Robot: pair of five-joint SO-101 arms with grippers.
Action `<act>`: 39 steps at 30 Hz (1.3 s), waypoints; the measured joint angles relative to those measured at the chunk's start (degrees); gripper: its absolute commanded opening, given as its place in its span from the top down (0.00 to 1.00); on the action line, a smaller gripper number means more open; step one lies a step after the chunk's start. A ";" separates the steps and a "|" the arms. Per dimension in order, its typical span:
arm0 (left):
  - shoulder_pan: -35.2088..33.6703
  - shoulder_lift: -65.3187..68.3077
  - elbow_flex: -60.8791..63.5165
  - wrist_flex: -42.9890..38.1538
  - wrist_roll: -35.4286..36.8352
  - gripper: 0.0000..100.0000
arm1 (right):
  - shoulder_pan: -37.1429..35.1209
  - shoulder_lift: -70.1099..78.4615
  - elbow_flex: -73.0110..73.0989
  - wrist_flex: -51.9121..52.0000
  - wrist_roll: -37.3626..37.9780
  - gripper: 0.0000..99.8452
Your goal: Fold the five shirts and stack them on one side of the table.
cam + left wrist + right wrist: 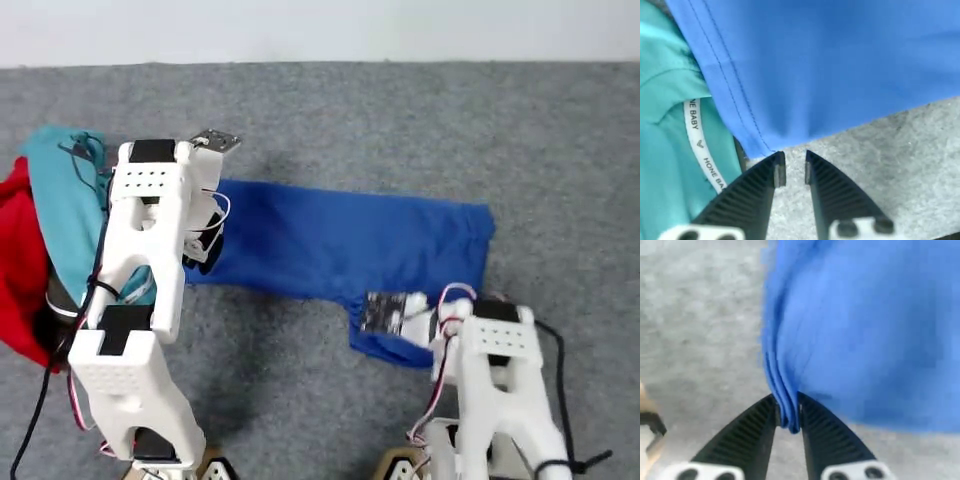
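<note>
A blue shirt lies spread across the middle of the grey table. The left gripper hovers at its left hem corner, slightly open, with bare table showing in the gap. Beside that corner lies a teal shirt. My right gripper is shut on a bunched fold of the blue shirt at its near edge, low over the table. In the high view the right gripper sits at the small blue flap near the front right.
A teal shirt and a red shirt are heaped at the table's left edge, partly under the left arm. Bare grey table stretches behind the blue shirt and in front of it, between the arms.
</note>
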 measured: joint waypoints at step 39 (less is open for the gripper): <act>0.00 0.00 0.00 0.00 0.00 0.93 | -4.48 24.44 -12.66 -48.18 -36.92 0.99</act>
